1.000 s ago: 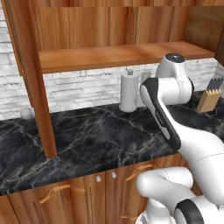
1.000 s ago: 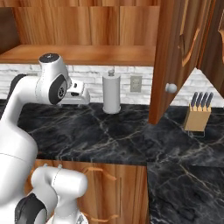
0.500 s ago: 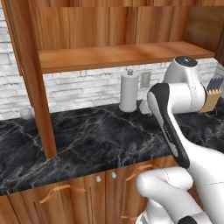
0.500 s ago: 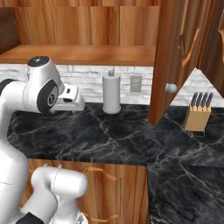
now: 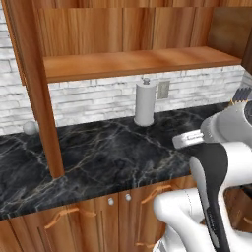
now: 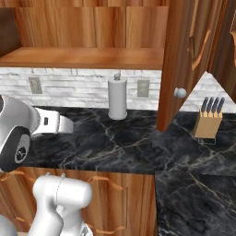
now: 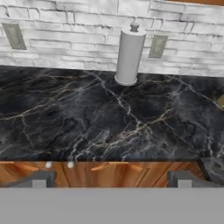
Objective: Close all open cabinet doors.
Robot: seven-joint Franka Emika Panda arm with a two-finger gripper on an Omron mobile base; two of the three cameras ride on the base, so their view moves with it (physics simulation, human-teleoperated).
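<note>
I see a reddish-brown cabinet door (image 6: 177, 60) with silver knob, standing open, upper right of frame. My gripper (image 7: 111, 179), jaws wide and empty, sits low, well apart from it.

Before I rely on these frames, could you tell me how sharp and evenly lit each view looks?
Left base view: soft, evenly lit, no glare on the countertop. Right base view: similar, the open cabinet door reads clearly. Hand view: blurriest, the paper towel roll has soft edges.

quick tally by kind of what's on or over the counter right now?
Open cabinet doors: 2 (one at left, one at right)
Paper towel roll: 1
Knife block: 1
Wall outlets: 2 ()
Total: 6
</note>
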